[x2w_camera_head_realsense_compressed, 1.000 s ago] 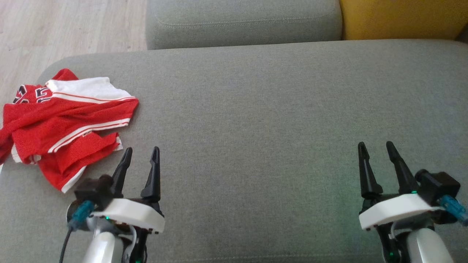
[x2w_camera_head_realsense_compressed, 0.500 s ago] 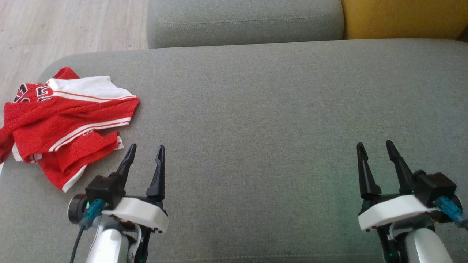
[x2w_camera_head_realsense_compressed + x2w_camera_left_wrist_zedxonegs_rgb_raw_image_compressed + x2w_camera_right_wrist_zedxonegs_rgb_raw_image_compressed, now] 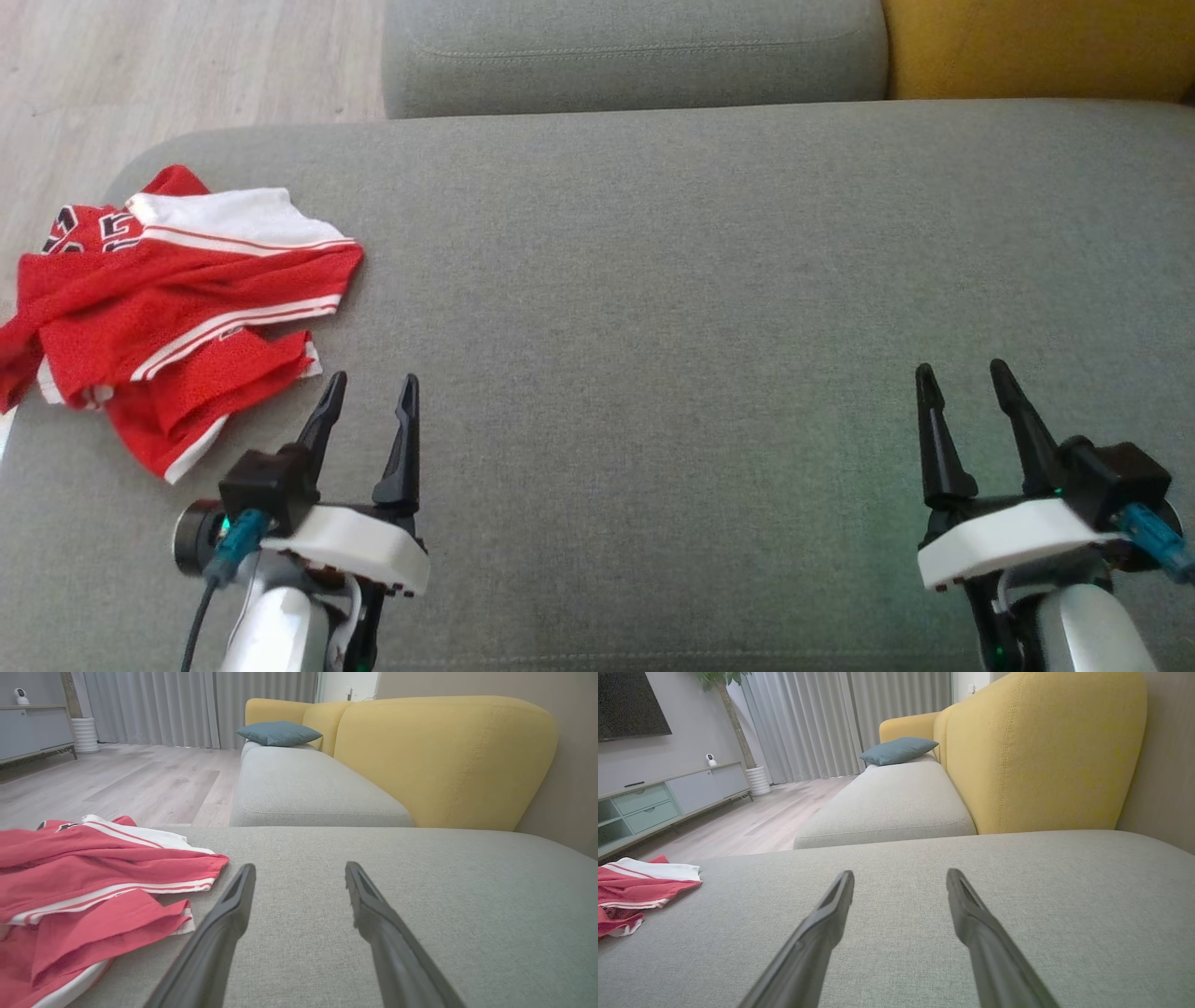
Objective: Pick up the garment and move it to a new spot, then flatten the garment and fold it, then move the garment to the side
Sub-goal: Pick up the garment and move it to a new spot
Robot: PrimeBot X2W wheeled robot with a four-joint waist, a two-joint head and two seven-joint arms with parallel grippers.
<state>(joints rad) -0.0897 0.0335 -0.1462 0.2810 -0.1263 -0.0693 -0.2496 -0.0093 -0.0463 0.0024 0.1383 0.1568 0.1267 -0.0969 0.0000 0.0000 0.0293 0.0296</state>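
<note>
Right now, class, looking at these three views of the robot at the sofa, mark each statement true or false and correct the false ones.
1. The red and white garment lies crumpled at the left end of the grey cushion. True.
2. The left gripper is shut on the garment. False: it is open beside it, gripping nothing.
3. The right gripper is open over bare cushion. True.
4. The blue pillow lies on the garment. False: it lies on the far seat by the yellow backrest.
</note>
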